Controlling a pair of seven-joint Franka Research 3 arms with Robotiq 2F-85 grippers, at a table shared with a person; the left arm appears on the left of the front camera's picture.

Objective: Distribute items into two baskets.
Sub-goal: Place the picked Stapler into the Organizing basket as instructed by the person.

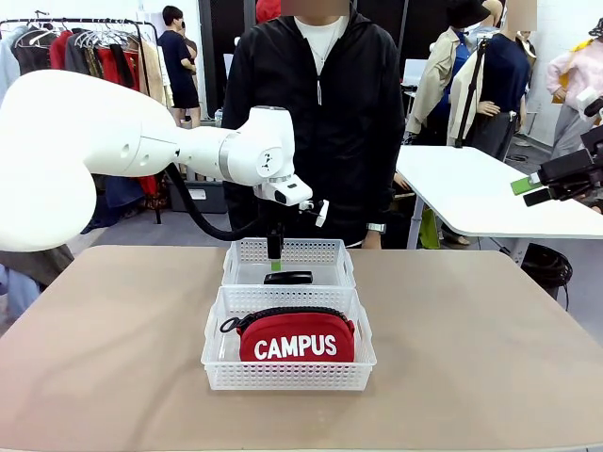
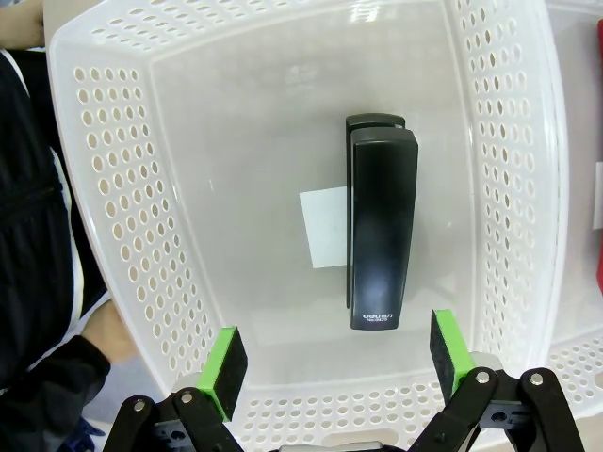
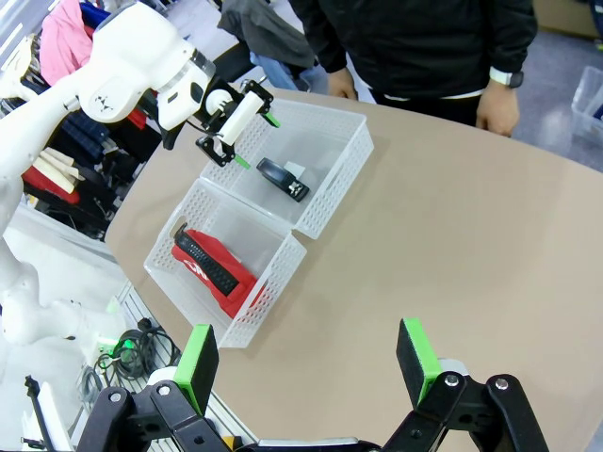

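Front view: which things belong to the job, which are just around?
Job: red pouch in near basket; black stapler in far basket; left gripper open above the stapler.
Around: white table behind; clothes rack at far left.

Red CAMPUS pouch point(image 1: 296, 341) in near basket point(image 1: 286, 377), blk stapler point(image 1: 287, 277) flat in far basket point(image 1: 287, 250)

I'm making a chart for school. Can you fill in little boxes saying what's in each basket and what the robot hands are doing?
near basket: holds red pouch
far basket: holds black stapler, lying flat
left gripper: open, empty, above the stapler
right gripper: open, empty, high above the table
person: standing at the far side
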